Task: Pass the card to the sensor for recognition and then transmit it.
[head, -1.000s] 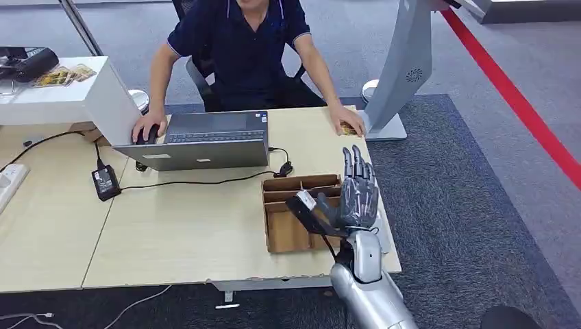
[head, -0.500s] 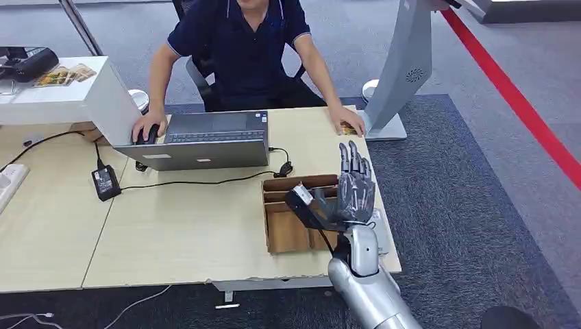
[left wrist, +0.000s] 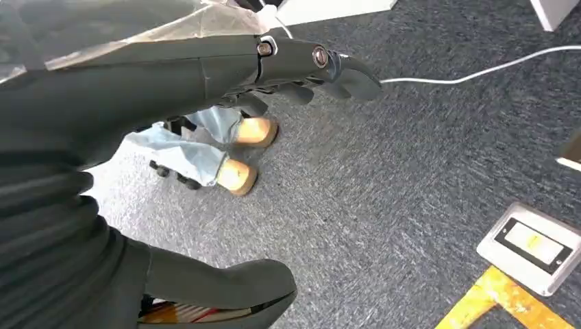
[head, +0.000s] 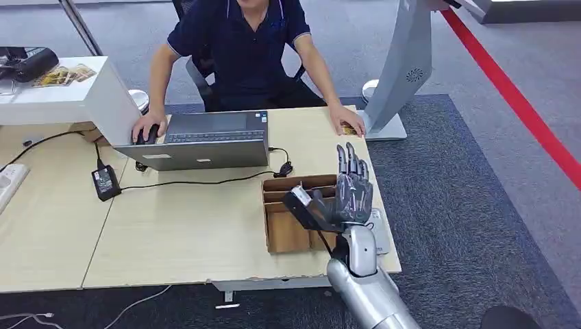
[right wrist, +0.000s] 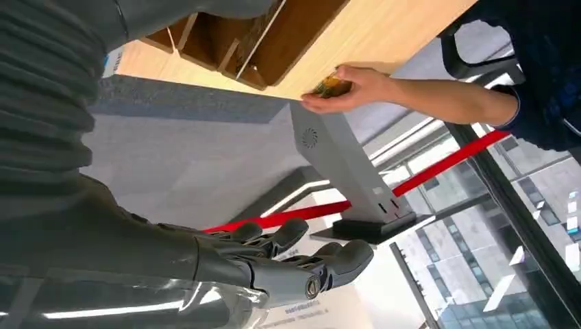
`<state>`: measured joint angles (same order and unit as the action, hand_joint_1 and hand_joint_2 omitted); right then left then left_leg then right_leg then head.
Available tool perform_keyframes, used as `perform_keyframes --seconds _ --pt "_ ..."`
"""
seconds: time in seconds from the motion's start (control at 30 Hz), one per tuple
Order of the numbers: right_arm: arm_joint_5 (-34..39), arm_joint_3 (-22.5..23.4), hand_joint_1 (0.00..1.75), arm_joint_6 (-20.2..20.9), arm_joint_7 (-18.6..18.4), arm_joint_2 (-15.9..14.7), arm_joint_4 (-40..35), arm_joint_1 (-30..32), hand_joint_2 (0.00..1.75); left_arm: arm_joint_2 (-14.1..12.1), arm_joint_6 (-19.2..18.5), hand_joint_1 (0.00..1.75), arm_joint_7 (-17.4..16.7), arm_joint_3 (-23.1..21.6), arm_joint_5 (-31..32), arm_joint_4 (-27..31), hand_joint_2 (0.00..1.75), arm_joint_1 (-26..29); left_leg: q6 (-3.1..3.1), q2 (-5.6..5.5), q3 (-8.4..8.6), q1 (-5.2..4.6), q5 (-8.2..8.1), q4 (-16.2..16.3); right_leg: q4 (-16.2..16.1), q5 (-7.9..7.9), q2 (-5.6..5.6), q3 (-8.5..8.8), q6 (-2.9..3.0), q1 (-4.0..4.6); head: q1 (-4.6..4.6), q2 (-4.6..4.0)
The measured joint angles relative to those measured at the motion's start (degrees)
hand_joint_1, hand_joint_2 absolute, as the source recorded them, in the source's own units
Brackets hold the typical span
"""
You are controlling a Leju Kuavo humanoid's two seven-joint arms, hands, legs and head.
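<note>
Person's hand (head: 345,123) at table's 1 o'clock corner covered most of the card (head: 349,129) — print too small to read. Right hand (head: 348,194) hid part of the cardboard tray (head: 284,229). Sensor stand (head: 401,72) was cut off at top edge, but its head showed in the right wrist view. Left hand (left wrist: 137,137) — palm contents couldn't be told.

1. The worktop (head: 185,226) was pale wood grain with a smooth, matt face.
2. The divided box (head: 288,229) looked like plain brown cardboard, dull and uncoated.
3. The right robot hand (head: 351,195) was dark grey plastic with a slight sheen, on a glossy silver forearm (head: 370,295).
4. The floor carpet (head: 466,205) was rough, dark grey pile.
</note>
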<state>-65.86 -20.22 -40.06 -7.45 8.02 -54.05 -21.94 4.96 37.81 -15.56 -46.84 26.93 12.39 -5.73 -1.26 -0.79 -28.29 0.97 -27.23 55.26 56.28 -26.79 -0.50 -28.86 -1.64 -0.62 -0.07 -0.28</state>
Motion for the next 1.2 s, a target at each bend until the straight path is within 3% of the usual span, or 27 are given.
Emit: perform_keyframes --seconds 1.2 --pt "-0.5 0.2 0.0 0.0 -1.3 -2.4 2.2 1.0 1.75 -0.2 0.1 0.0 0.1 -0.2 -1.0 0.0 1.75 0.0 0.0 0.01 0.01 0.0 0.0 0.0 0.0 0.0 0.0 -0.01 0.0 0.0 0.0 0.0"
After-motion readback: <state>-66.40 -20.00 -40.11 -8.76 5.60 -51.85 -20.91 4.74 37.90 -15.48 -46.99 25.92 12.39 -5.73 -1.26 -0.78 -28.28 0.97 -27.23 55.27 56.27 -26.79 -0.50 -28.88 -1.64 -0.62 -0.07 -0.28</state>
